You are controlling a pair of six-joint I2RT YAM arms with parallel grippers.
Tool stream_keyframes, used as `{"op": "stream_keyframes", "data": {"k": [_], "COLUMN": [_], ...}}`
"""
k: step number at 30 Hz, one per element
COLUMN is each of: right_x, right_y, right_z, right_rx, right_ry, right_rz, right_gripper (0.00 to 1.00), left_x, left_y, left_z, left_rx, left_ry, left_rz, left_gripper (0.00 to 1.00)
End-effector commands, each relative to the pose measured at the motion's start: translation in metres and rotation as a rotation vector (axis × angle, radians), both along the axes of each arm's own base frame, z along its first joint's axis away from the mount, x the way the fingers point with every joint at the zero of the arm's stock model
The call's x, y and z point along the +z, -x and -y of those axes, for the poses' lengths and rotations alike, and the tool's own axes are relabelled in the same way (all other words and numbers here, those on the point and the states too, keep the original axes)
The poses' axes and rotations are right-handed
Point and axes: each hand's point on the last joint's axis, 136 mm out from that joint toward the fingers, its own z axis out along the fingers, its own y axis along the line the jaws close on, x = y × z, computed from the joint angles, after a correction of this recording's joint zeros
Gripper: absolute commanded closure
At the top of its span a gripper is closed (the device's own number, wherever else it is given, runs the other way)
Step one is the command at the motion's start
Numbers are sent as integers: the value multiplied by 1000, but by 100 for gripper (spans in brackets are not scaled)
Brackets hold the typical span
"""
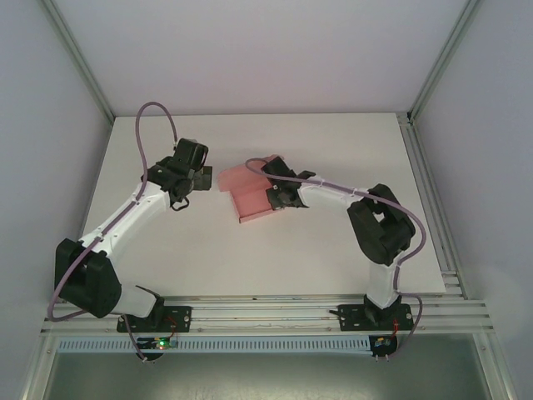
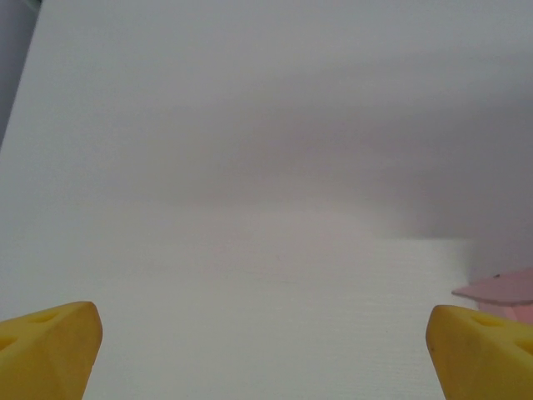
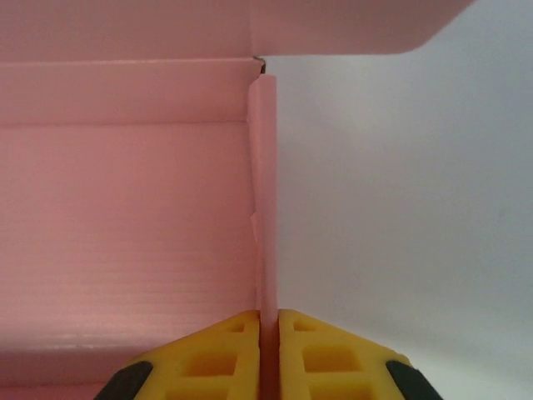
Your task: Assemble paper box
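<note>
Ok so the paper box [image 1: 250, 200] sits roughly mid-tabletop [image 1: 333, 258], a bit toward the back. It's half folded, with the walls partly up and the lid flap [image 1: 236, 177] open on the far side. The right tool [image 3: 268, 350] is pressed together on the box's side wall [image 3: 265, 192], pinching that thin upright panel edge-on between its yellow fingers [image 3: 225, 358]. The left tool [image 2: 266, 358] hangs spread wide just left of the box, not touching it and with nothing in it. A pink corner peeks in at the edge of its wrist camera.

Handling-wise, this looks like thin card and practically weightless. My guess is it skates across the smooth tabletop the moment anything nudges it without a hold somewhere. The panels will probably bow if grabbed mid-sheet, and a hard squeeze could leave a dent or a stray crease. I'd say the best places to take hold are the upright wall edges close to the fold lines, where the card is stiffest. The free tool would likely do well to steady the opposite wall or the base.
</note>
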Motion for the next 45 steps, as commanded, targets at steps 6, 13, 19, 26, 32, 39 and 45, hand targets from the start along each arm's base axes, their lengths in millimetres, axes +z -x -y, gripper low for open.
{"op": "stream_keyframes", "data": {"k": [6, 13, 19, 26, 32, 39, 45], "right_x": [31, 96, 133, 121, 100, 92, 92], "right_y": [22, 5, -8, -27, -39, -45, -47], "right_z": [-31, 17, 20, 9, 9, 12, 4], "right_rx": [-191, -127, 163, 446, 480, 444, 480], "right_ry": [-266, -49, 39, -42, 10, 33, 16], "right_rz": [69, 351, 478, 336, 238, 215, 205], "right_gripper": [71, 52, 16, 27, 33, 44, 47], "left_x": [12, 10, 9, -14, -27, -45, -55], "left_y": [-4, 0, -21, -53, -51, -50, -41], "left_z": [11, 64, 78, 74, 99, 101, 95], "left_rx": [-79, -413, -581, -709, -909, -921, -917], "left_ry": [37, 190, 168, 115, 157, 175, 143], "left_rz": [32, 107, 79, -89, -175, -307, -323], "left_gripper": [0, 0, 0, 2, 7, 24, 23]}}
